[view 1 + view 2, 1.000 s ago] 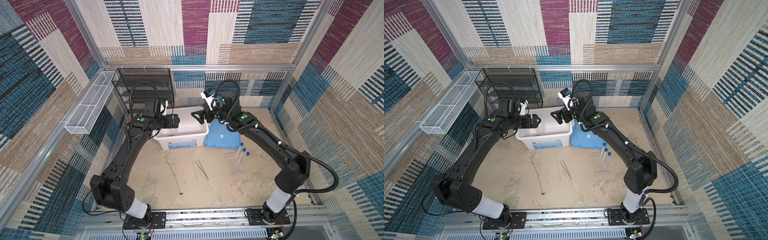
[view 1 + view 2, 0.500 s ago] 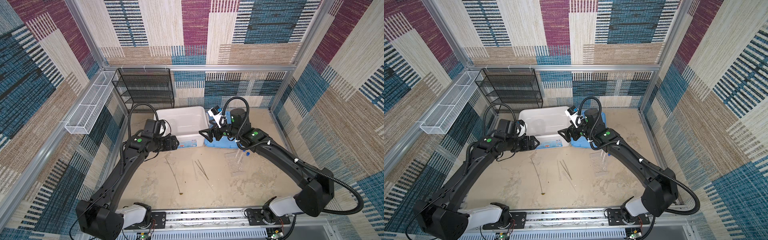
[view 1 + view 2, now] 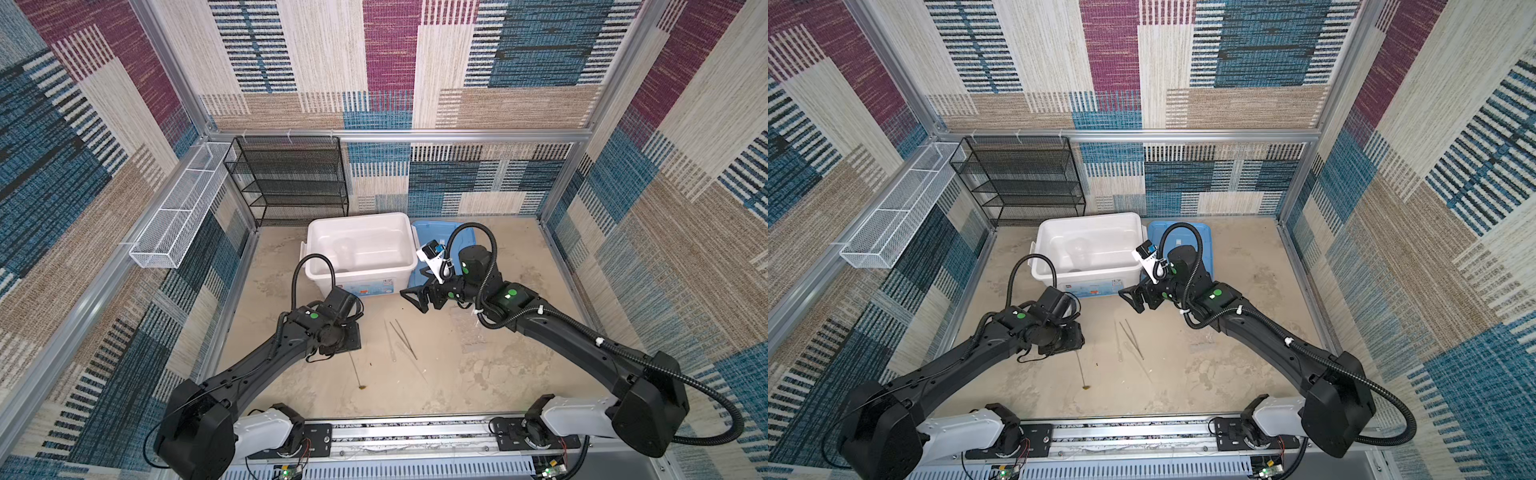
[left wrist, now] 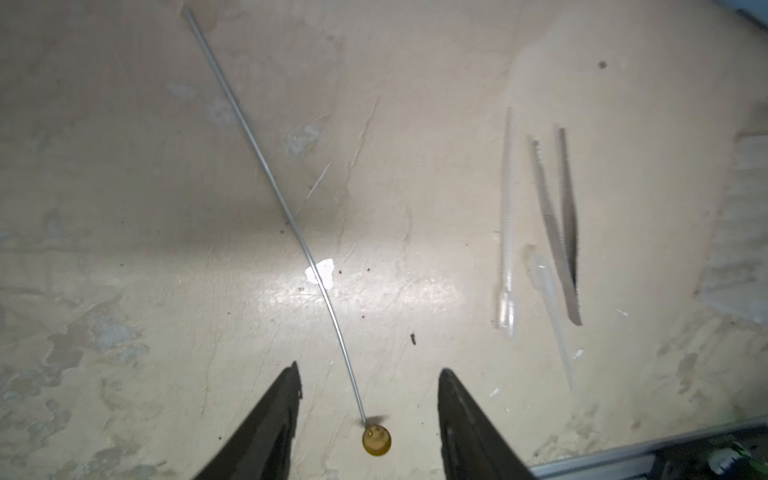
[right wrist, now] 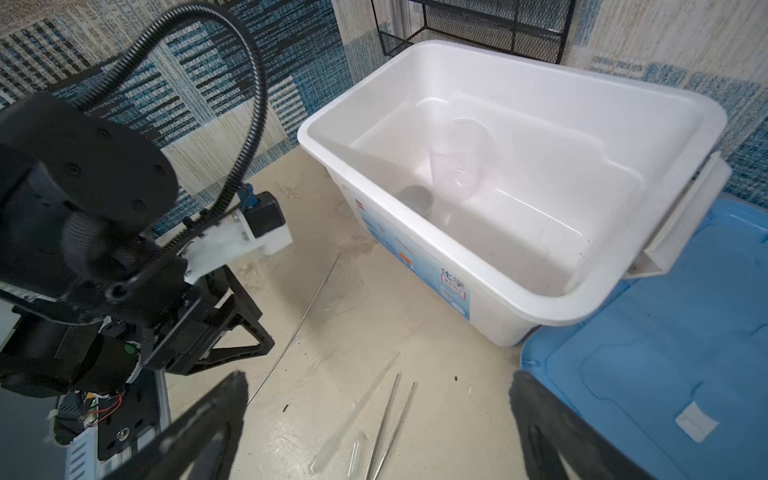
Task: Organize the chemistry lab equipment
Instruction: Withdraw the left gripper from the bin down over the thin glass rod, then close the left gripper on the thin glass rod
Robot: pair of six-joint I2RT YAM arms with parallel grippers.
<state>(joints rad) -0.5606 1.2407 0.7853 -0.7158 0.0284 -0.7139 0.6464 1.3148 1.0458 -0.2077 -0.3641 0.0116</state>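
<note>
A white box [image 3: 361, 230] with a blue-printed label stands beside its light-blue lid [image 5: 665, 365] on a mottled beige floor [image 3: 478, 374]. Behind are a black mesh shelf [image 3: 291, 178] and walls [image 3: 374, 62] patchworked in striped blue, magenta and cream. The grey rod [image 4: 291, 220] ends in an amber tip, the tweezers [image 4: 569, 241] gleam silver, and the black left arm [image 3: 257, 365] and right arm [image 3: 561, 332] carry green dots.

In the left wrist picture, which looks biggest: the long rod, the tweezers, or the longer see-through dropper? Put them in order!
1. The long rod, by far the longest.
2-3. The tweezers and the longer clear dropper: about the same length, so I won't rank them; the tweezers look wider.
</note>
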